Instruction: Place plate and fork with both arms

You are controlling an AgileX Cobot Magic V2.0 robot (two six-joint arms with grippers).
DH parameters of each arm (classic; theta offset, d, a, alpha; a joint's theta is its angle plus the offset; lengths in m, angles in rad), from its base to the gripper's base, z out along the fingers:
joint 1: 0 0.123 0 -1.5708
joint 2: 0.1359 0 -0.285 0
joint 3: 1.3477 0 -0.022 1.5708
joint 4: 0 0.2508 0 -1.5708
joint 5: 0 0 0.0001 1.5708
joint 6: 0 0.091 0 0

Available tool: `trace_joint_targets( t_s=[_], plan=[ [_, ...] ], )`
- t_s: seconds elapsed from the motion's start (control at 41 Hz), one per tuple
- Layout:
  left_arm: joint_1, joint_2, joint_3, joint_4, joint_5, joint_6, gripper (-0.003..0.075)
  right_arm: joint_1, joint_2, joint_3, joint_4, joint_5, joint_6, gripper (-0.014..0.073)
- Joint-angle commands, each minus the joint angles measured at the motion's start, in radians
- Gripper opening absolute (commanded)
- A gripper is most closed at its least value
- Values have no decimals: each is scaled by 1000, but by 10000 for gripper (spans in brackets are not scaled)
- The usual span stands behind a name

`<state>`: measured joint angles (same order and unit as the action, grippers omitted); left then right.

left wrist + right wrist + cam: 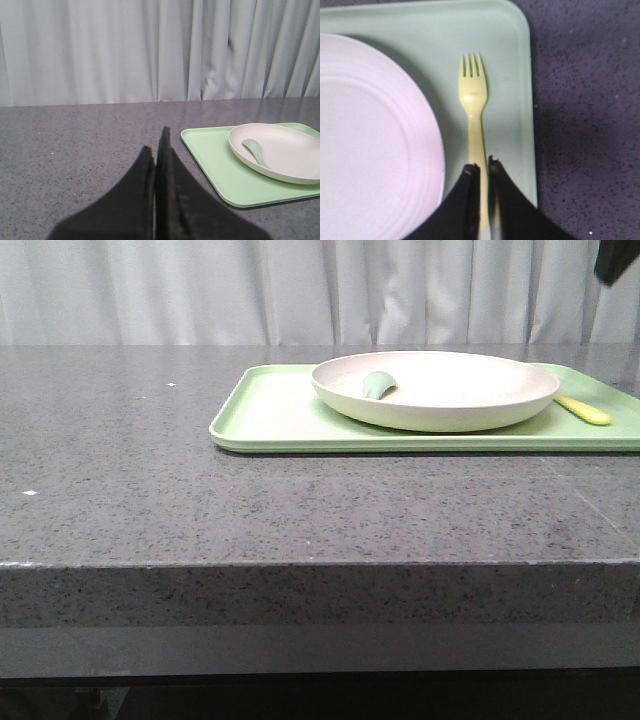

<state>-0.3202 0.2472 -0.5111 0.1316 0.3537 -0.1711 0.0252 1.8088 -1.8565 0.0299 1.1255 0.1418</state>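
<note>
Your right pincer is closed above the fork handle on the tray, plate just beside it. Your left pincer hangs clenched, empty, over the bench.

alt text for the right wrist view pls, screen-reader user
The right gripper has its black fingers closed above the handle of a pale-yellow fork lying on a light-green tray. A cream-white plate sits beside the fork, on the tray, with dark speckled countertop beyond the tray's edge.
</note>
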Motion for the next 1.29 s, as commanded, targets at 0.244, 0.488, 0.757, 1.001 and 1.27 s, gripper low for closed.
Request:
trace_joint_targets(
  t_s=[0.244,0.488,0.757,1.001,1.27],
  plan=[
    [3,9,-28,3,-82,-12,-18,9,-259,121,-7,-131,-46,-114],
    [3,9,-28,3,-82,-12,-18,28,-506,490,-7,-356,-46,-114],
    [3,9,-28,3,-82,-12,-18,29,-801,899,-7,-656,-77,-114],
    [3,9,-28,3,-82,-12,-18,29,-1108,1213,-7,-841,-90,-114],
    [3,9,-28,3,-82,-12,-18,29,-1471,1465,-6,-893,-89,-114]
  ],
)
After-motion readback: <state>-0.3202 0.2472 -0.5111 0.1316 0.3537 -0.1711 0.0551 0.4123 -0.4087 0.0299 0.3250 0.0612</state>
